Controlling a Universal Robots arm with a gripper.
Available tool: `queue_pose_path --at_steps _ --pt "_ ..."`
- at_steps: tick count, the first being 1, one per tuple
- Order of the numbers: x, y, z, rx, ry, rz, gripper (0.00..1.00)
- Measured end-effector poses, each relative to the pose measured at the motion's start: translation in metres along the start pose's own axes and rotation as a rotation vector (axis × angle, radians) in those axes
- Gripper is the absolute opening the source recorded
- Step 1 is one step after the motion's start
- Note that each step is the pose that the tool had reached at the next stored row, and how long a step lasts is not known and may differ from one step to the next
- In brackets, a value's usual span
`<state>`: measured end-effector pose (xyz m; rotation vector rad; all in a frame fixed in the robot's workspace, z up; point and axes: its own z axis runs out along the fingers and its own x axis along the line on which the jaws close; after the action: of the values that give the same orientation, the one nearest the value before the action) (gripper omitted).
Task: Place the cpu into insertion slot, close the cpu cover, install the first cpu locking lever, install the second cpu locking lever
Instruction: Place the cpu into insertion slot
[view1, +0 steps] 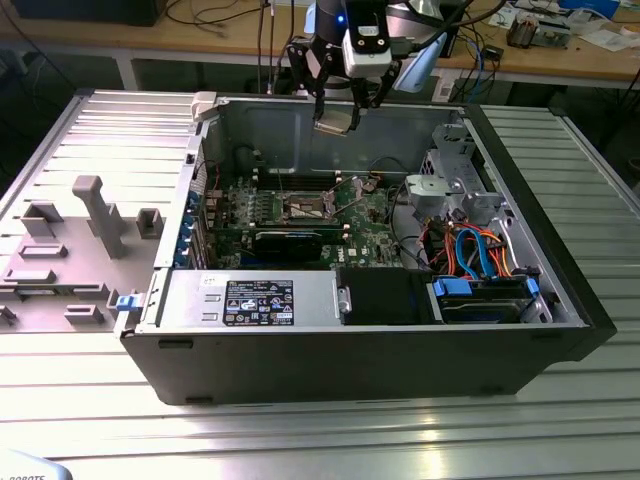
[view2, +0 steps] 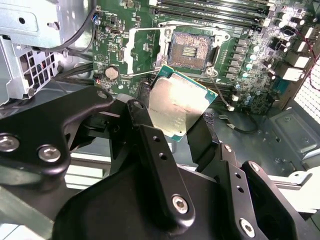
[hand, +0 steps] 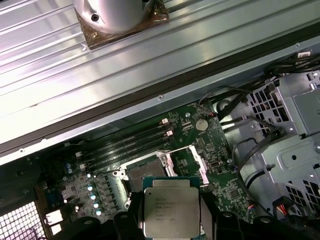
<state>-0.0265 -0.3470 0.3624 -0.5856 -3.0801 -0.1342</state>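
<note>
I've got the hand (view1: 338, 114) pinching the cpu (view2: 181, 107). Insertion slot (view1: 305, 208) near the middle of the exterior view. A skewed drop risks bent contacts.

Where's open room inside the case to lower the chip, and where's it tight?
Free: the insertion slot, bare, cpu cover open. Crowded: memory slots beside it; cables and drive cage toward the exterior view's right. The pincer grips the cpu.
</note>
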Motion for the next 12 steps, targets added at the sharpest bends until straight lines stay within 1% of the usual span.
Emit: queue_pose_path --at_steps 5,12 --pt "0.0002 -0.0005 0.0000 -0.0005 -0.0022 0.026 0.54" --pt "0.0003 -0.0006 0.0001 -0.0007 -0.0042 0.048 0.54"
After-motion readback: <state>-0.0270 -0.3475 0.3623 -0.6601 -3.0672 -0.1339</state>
